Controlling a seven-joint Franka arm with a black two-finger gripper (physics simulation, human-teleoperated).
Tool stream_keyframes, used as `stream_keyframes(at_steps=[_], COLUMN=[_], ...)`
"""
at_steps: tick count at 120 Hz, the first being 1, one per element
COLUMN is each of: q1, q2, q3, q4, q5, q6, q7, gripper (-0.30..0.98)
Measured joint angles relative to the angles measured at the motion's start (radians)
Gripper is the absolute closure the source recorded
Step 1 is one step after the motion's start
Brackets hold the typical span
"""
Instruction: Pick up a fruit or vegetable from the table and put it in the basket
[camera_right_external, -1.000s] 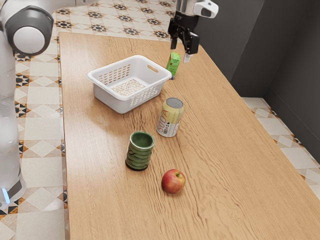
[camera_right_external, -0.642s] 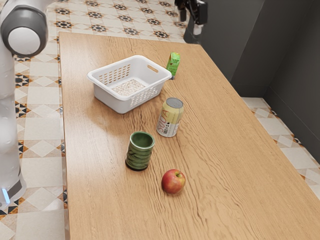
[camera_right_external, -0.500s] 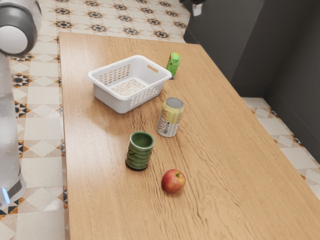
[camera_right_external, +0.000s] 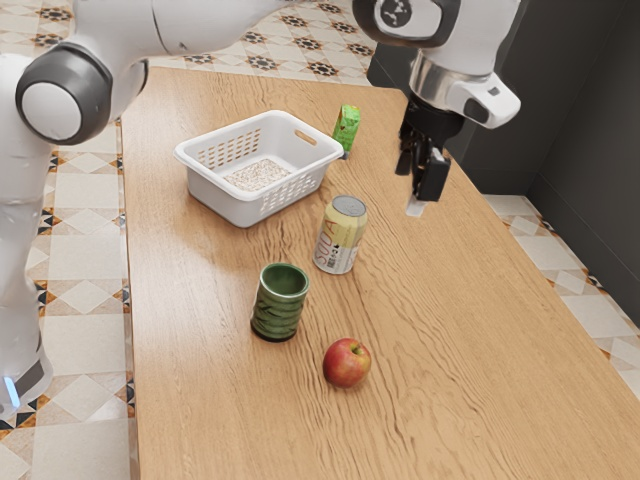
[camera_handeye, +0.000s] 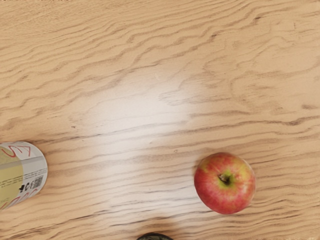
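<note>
My gripper (camera_right_external: 416, 180) hangs above the table's far-right part in the exterior view, beyond the soda can, its two fingers apart and nothing between them. The red-yellow apple (camera_right_external: 347, 363) rests on the wood, closer to the camera than the green cup and well away from the gripper. In the wrist view the apple (camera_handeye: 225, 183) has its stem facing up. A white basket (camera_right_external: 215, 194) with slotted sides stands near the far end, with a pale speckled patch on its floor.
The green ribbed cup (camera_right_external: 278, 304) stands beside the apple, and the soda can (camera_right_external: 341, 236) is between cup and basket. A green carton (camera_right_external: 347, 128) is behind the basket's right corner. The wrist view includes the can (camera_handeye: 21, 172) and the cup's dark rim (camera_handeye: 155, 236).
After leaving the exterior view at its top, my hand is back, lower and nearer to the camera than a second ago. The apple, basket, cup, can and carton have stayed put.
</note>
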Motion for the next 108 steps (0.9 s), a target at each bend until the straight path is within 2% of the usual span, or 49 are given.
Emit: stream_keyframes(at_steps=[24, 50, 70, 85, 108], q1=[-0.081, -0.095, -0.1, -0.132, -0.077], q2=[0.012, -0.101, -0.234, -0.272, -0.322], q3=[-0.003, -0.03, -0.022, 0.018, 0.08], q4=[-0.043, -0.347, -0.587, -0.61, -0.616], q5=[0.006, -0.004, -0.047, -0.059, -0.064], q6=[0.019, 0.167, 0.3, 0.355, 0.368], q7=[-0.002, -0.001, -0.001, 0.004, 0.013], gripper=[0.0, 0.0, 0.0, 0.0, 0.0])
